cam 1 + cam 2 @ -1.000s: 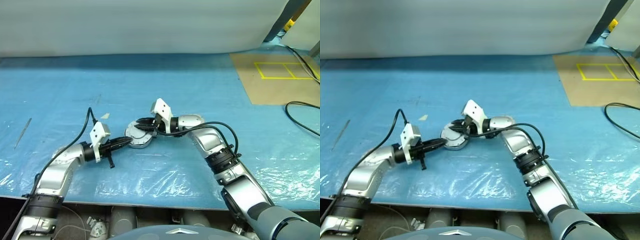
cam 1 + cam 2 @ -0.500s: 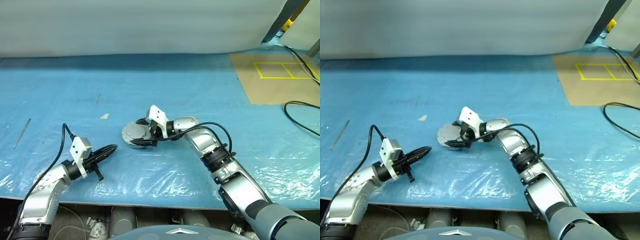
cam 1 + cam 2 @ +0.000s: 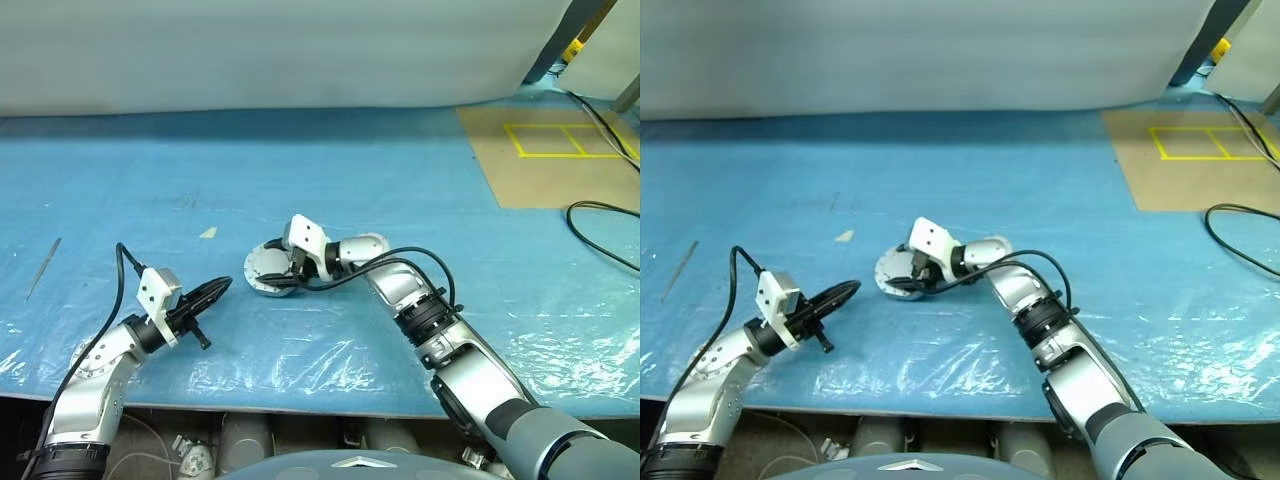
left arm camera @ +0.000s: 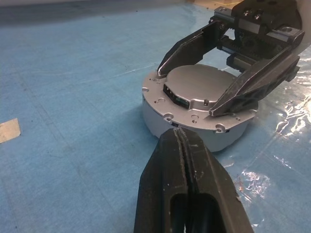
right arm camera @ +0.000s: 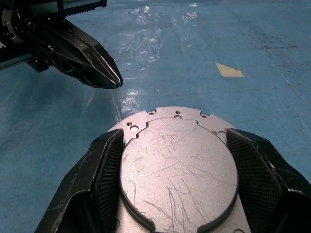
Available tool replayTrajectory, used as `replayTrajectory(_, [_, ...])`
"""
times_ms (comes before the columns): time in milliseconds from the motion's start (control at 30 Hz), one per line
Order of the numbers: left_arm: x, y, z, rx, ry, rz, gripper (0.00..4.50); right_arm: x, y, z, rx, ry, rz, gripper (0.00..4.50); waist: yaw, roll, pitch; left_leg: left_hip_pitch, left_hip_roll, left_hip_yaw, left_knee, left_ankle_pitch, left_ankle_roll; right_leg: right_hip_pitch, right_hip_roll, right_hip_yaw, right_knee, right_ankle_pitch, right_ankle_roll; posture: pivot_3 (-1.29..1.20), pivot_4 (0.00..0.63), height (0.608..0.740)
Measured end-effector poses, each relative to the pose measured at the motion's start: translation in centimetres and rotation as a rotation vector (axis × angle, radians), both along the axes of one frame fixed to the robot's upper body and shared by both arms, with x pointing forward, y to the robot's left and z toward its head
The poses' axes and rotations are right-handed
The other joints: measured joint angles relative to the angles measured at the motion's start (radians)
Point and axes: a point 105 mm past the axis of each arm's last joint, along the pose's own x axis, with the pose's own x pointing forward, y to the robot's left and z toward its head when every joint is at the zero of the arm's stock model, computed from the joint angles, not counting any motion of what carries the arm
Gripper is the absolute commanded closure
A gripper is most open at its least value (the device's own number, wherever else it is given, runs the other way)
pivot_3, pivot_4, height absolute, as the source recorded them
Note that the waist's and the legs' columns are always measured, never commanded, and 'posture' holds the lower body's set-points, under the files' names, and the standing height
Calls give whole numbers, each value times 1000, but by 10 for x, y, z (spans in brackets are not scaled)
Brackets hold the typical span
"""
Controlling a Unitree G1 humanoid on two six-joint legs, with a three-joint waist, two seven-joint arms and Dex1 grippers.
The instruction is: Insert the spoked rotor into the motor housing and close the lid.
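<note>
housing: 1; lid: 1; pincers: 2 (left pincer, right pincer); tape scrap, perhaps: 1

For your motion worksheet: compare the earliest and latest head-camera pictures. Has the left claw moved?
Yes. The left claw has pulled away from the motor housing, which it earlier touched, leaving bare blue table between them.

Head stereo overhead; wrist cameras close.
</note>
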Motion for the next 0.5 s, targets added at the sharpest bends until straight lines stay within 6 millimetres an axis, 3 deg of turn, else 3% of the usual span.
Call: replayTrajectory(500, [6,-3,7,-2,-18,28,4500,3,-5,5,-40,-4,32,1513,1,0,0,-1,0,0,0,0,0,-1,0,0,0,0,0,0,150,740])
